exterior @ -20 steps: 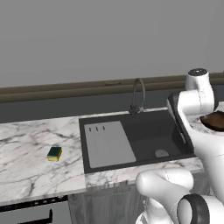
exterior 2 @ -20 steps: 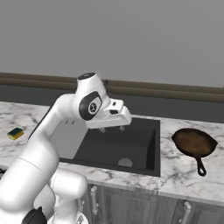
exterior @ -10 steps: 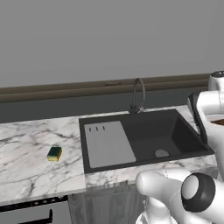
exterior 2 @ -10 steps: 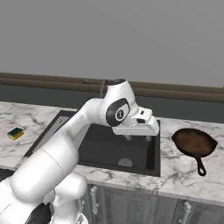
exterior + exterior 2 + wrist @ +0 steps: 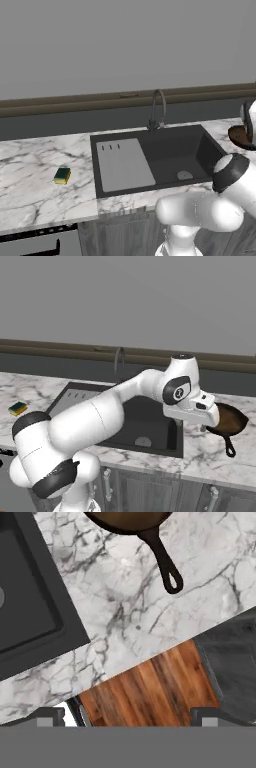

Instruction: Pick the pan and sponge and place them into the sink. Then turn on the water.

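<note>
The dark-brown pan (image 5: 226,419) lies on the marble counter right of the sink (image 5: 120,440), its handle (image 5: 163,560) towards the counter's front edge. My gripper (image 5: 199,426) hangs open over the counter strip between the sink's right rim and the pan, nothing between its fingertips (image 5: 49,715). In the hand view the pan (image 5: 129,519) is at the top and a sink corner (image 5: 71,630) at the left. The green-and-yellow sponge (image 5: 62,175) sits far left on the counter, left of the grey drainboard (image 5: 124,164). The arched faucet (image 5: 158,108) stands behind the basin; no water runs.
The counter's front edge runs just below my gripper, with wooden floor (image 5: 155,687) and a dark cabinet front (image 5: 235,662) beyond it. A dark backsplash ledge (image 5: 75,107) runs behind the sink. My own arm (image 5: 115,406) spans above the basin.
The arm has swung right, from above the sink basin to the counter beside the pan. The gripper has stayed open. Pan and sponge have not moved.
</note>
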Available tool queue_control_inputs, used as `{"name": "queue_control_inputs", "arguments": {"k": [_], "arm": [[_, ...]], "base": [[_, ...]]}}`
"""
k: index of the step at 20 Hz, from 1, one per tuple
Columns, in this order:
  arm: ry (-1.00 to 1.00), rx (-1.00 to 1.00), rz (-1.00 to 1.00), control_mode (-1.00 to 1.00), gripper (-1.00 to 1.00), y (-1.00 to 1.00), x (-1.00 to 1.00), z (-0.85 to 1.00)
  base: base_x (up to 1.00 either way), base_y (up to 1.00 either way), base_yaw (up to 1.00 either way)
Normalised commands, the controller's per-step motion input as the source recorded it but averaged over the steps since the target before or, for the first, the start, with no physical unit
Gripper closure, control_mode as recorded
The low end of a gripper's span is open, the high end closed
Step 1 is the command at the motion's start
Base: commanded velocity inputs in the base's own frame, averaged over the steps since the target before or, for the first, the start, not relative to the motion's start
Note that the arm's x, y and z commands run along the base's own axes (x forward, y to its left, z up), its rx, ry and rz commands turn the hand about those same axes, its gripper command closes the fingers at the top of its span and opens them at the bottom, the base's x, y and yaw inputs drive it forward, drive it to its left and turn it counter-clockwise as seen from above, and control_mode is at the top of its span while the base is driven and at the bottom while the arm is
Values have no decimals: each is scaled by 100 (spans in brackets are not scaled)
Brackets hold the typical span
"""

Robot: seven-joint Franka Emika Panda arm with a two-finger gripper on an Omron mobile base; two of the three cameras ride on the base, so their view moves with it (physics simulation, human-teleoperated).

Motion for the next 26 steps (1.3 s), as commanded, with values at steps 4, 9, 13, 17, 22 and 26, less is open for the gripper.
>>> {"name": "queue_control_inputs", "arguments": {"k": [4,9,13,17,22,26], "arm": [[5,12,-14,-100,-100,-92,0,-31],[0,9,-3,-100,-100,-53,2,-39],[0,5,0,-100,-100,-19,17,-38],[0,0,3,-100,-100,-1,32,-38],[0,0,10,-100,-100,-18,29,-41],[0,0,3,-100,-100,-26,27,-25]], "base": [[0,0,0],[0,0,0],[0,0,0],[0,0,0],[0,0,0],[0,0,0]]}}
